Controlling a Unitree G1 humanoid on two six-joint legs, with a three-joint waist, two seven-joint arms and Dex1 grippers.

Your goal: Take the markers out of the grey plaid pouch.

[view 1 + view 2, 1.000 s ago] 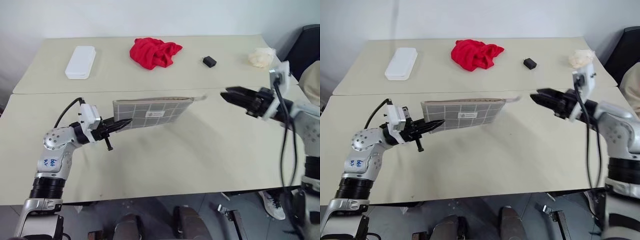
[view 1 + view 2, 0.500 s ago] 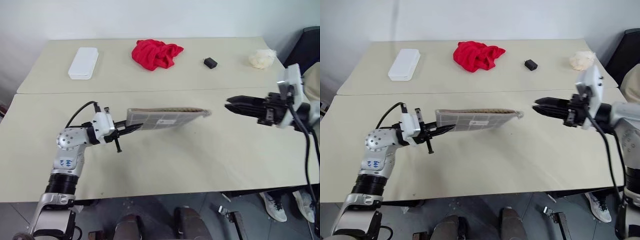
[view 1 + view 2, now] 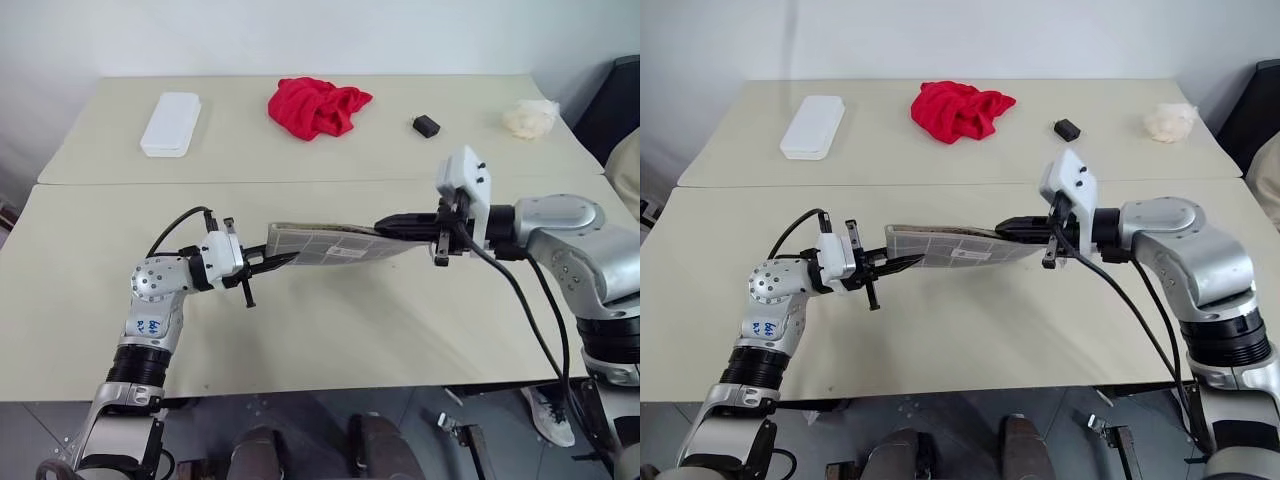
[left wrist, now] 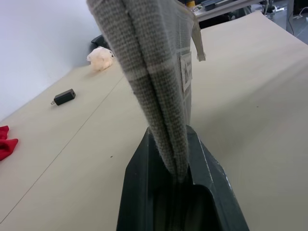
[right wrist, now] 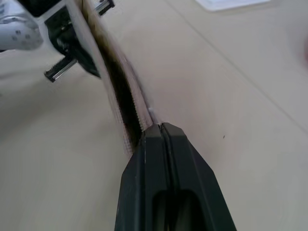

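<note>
The grey plaid pouch [image 3: 330, 243] hangs level above the table, edge up, with its white label facing me. My left gripper [image 3: 265, 265] is shut on its left end; in the left wrist view the pouch [image 4: 159, 62] rises from between the fingers [image 4: 211, 192]. My right gripper [image 3: 385, 228] reaches in from the right along the top edge and is shut, its tips pinched at the zipper seam of the pouch [image 5: 120, 82], which shows a dark slit. The markers are hidden.
On the far table lie a white plastic box [image 3: 172, 109], a red cloth [image 3: 318, 105], a small black block [image 3: 425, 126] and a crumpled pale wad [image 3: 530, 118]. A seam [image 3: 120, 183] divides the two tables. Bare tabletop lies under the pouch.
My right gripper swung left from well clear of the pouch to its top edge and shut there. The left gripper carried the pouch a little rightward and rolled it flatter.
</note>
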